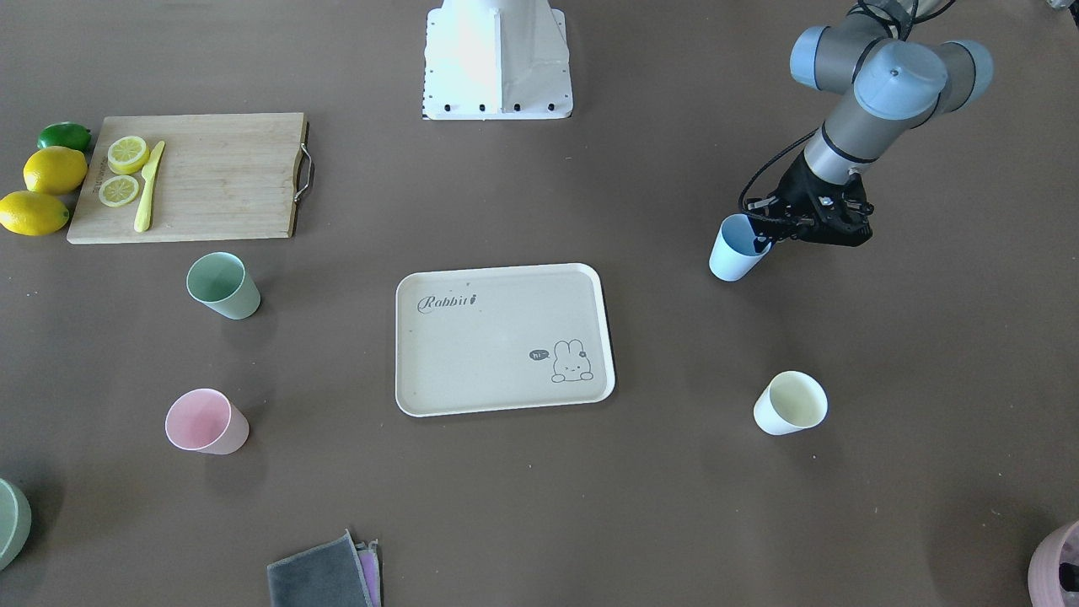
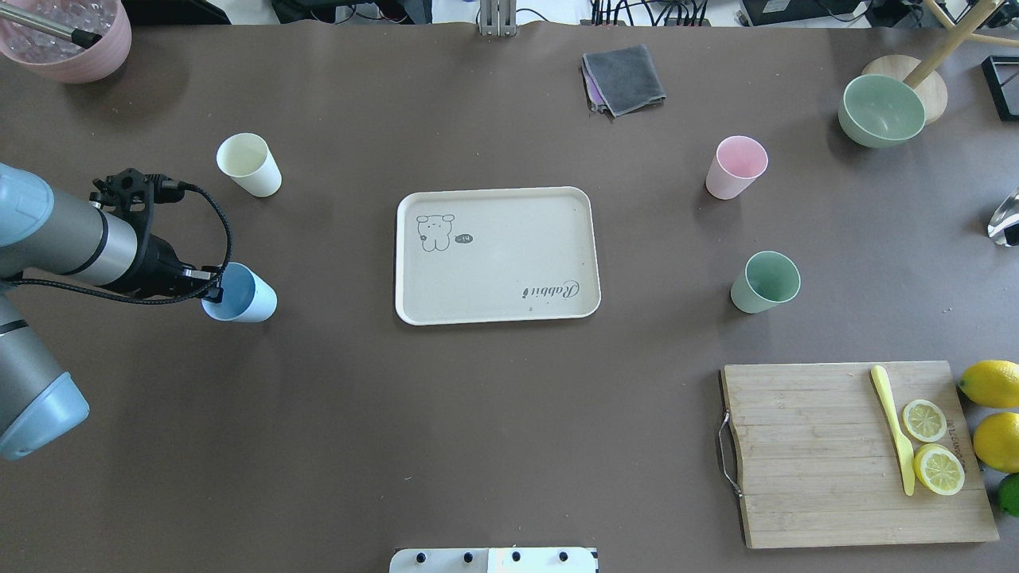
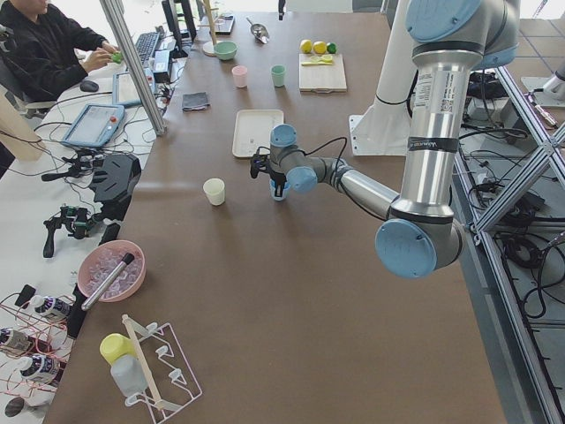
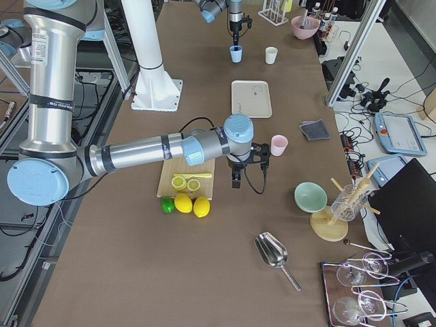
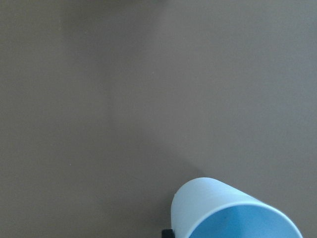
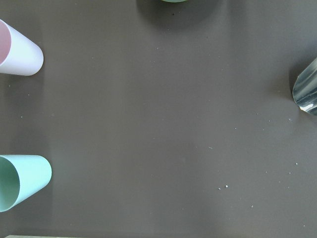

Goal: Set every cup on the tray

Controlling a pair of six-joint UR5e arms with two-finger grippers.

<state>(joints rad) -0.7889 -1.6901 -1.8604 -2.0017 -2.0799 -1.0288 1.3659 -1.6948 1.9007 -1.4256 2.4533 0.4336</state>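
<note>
You are looking down on a brown table [image 2: 334, 446] that is filling the whole overhead view. Going left to right there, a pink pot [image 2: 68, 48] is sitting at the far corner. The left gripper [image 2: 211, 290] is hanging at the rim of the blue cup [image 2: 247, 298], and the cream cup [image 2: 248, 165] is standing apart beyond it. The tray [image 2: 509, 255] is lying in the middle, with a grey cloth [image 2: 625, 76] beyond it. Further right, the pink cup [image 2: 736, 167] and green cup [image 2: 764, 282] are standing upright. Three cups are resting on the table and the blue one is at the left gripper, all off the tray. A green bowl [image 2: 882, 110] is sitting further back. Nearer the robot, a board [image 2: 828, 461] is carrying a knife [image 2: 893, 426] and lemon slices [image 2: 931, 446], with whole lemons [image 2: 991, 383] just beside it.

The front view is showing you the left pincer straddling the blue cup's wall, but you cannot tell whether it is clamping. The left wrist camera is giving only table, the cup's rim and a black fingertip [image 5: 167, 232] against the wall.

The end views are adding the room: a person [image 3: 40, 40] is sitting at a desk along the table's far side, among frame posts and cables. Only the right-end view is showing the right gripper [image 4: 236, 178], which is hovering near the board and pink cup, and you cannot tell its state. That view is also showing a metal scoop [image 4: 272, 253] on the table.
</note>
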